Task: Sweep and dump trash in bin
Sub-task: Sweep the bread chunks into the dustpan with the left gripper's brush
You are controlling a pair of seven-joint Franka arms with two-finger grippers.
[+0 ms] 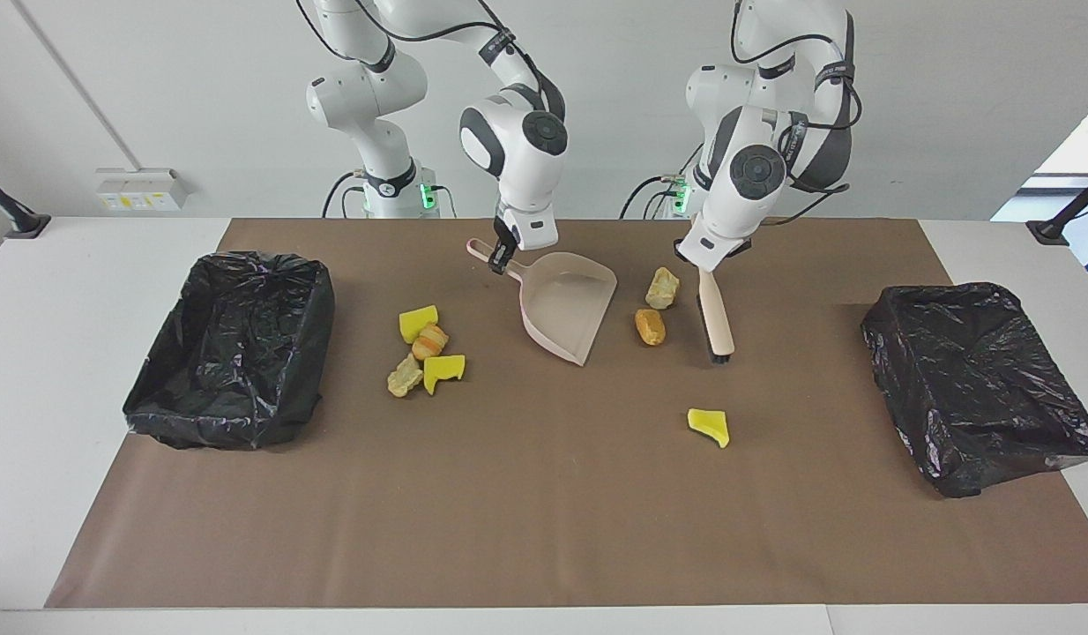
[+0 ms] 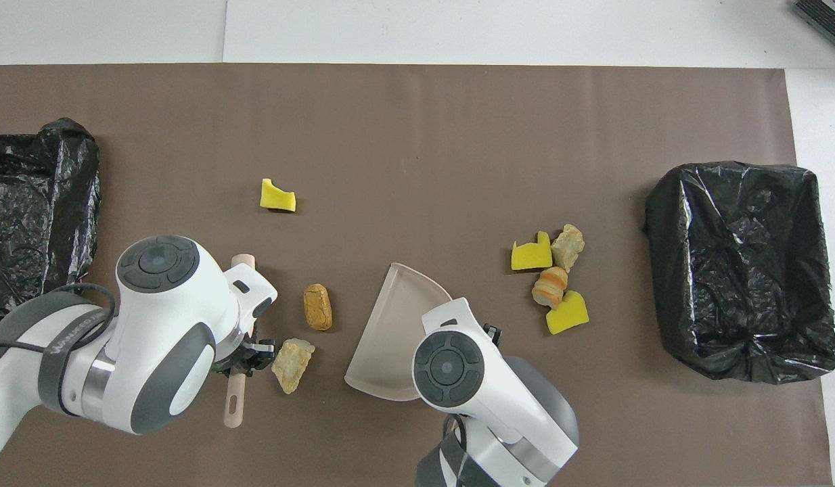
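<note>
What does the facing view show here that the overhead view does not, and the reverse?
Facing only: the right pincer shut on the dustpan handle, and the brush bristles above the mat. Overhead only: the brush handle's end sticking out from under the left arm. Both: seven trash pieces on the mat, none in the dustpan, two black-lined bins, and the left pincer holding the brush.

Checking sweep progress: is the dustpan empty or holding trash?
Empty. The dustpan shows only its bare beige inside in both views; the nearest trash pieces, an orange-brown chunk and a pale lump, lie beside it on the mat.
</note>
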